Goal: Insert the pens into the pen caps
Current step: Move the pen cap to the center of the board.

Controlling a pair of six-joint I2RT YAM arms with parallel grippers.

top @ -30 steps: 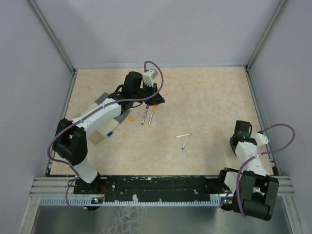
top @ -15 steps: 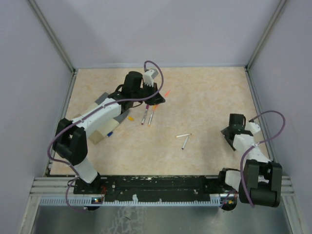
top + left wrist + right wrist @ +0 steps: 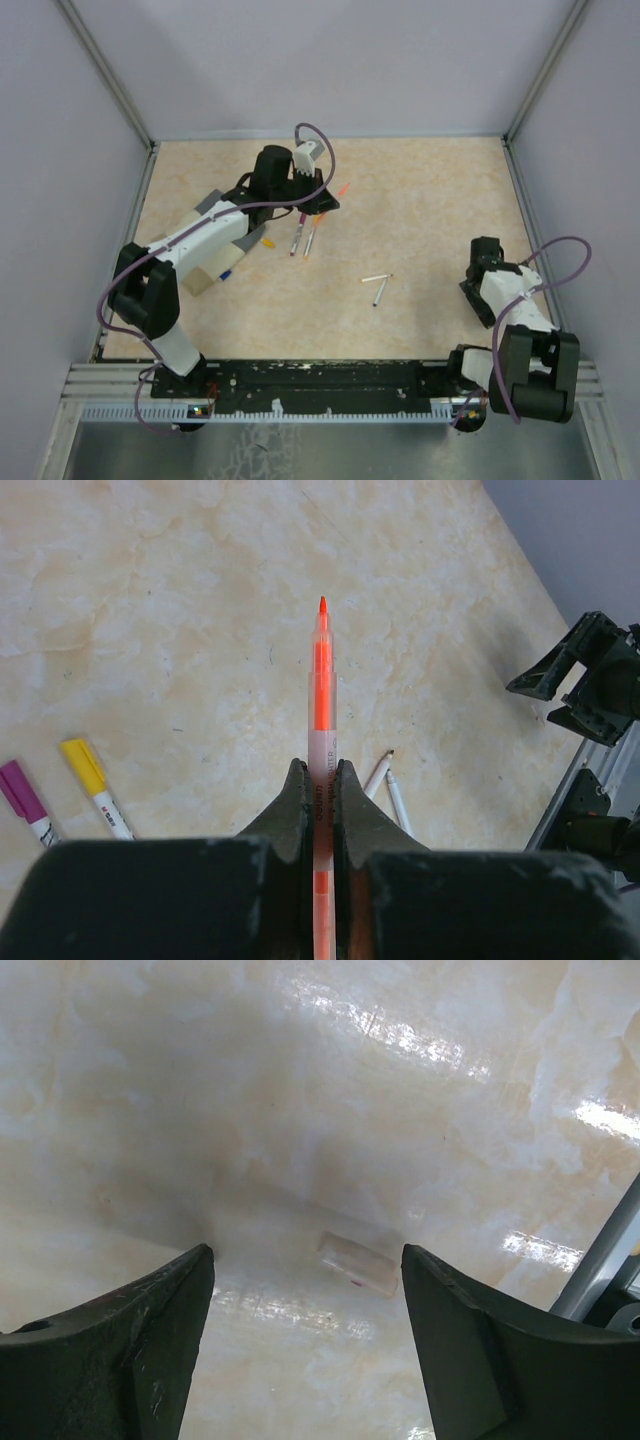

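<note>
The left hand point(image 3: 320, 780) is clamped on an orange pen point(image 3: 321, 670). The barrel runs straight out between its fingers, and the uncapped orange tip points away from the hand, above the bench point(image 3: 430, 200). Below this hand and to the left in its wrist view lie a magenta-capped pen point(image 3: 24, 798) and a yellow-capped pen point(image 3: 92, 783), side by side on the surface. Just to the right of its fingers, two white pens point(image 3: 390, 785) lie on the bench with their ends close together.

The right hand point(image 3: 305, 1252) is low over the bench with its jaws wide apart, holding nothing. Between its fingers, nearer the one at the right of its wrist view, lies a short pale cap point(image 3: 357, 1263) (its colour is too washed out to tell). The cap lies flat and touches neither finger.
</note>
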